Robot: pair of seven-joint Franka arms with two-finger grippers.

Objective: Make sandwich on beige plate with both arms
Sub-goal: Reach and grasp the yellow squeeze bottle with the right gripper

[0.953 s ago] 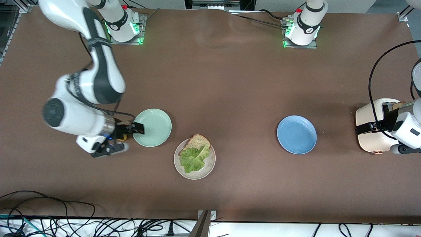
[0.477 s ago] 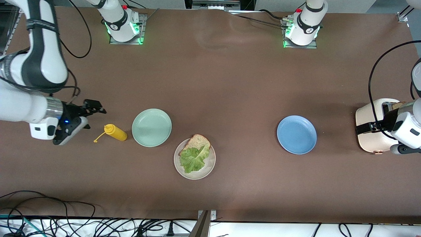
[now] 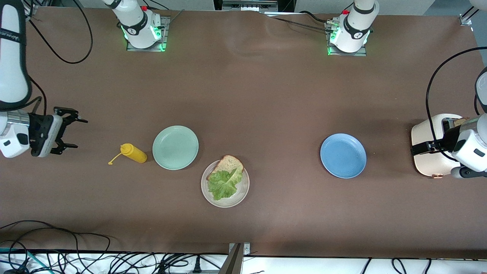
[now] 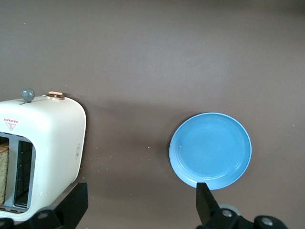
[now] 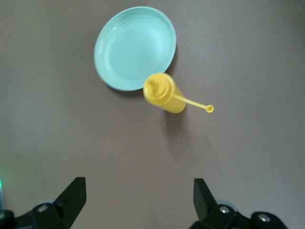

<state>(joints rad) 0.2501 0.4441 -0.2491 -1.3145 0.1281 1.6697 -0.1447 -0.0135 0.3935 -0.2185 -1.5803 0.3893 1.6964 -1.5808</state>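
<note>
The beige plate (image 3: 244,189) sits near the table's middle, nearer the front camera than the mint-green plate. One bread slice (image 3: 228,163) lies on it with a ruffled lettuce leaf (image 3: 223,184) on top. A second bread slice (image 3: 460,121) stands in the toaster's slot and also shows in the left wrist view (image 4: 3,172). My right gripper (image 3: 80,133) is open and empty over bare table at the right arm's end; its wrist view (image 5: 138,193) shows nothing between the jaws. My left gripper (image 3: 418,148) is open and empty over the toaster's edge (image 4: 140,205).
A white toaster (image 3: 428,160) (image 4: 45,143) stands at the left arm's end. A blue plate (image 3: 343,155) (image 4: 210,150) lies beside it. A mint-green plate (image 3: 175,147) (image 5: 135,47) and a yellow squeeze bottle (image 3: 133,153) (image 5: 164,93) lie toward the right arm's end.
My right arm has drawn back from the mint-green plate toward its end of the table, uncovering the yellow bottle. The left arm has not moved.
</note>
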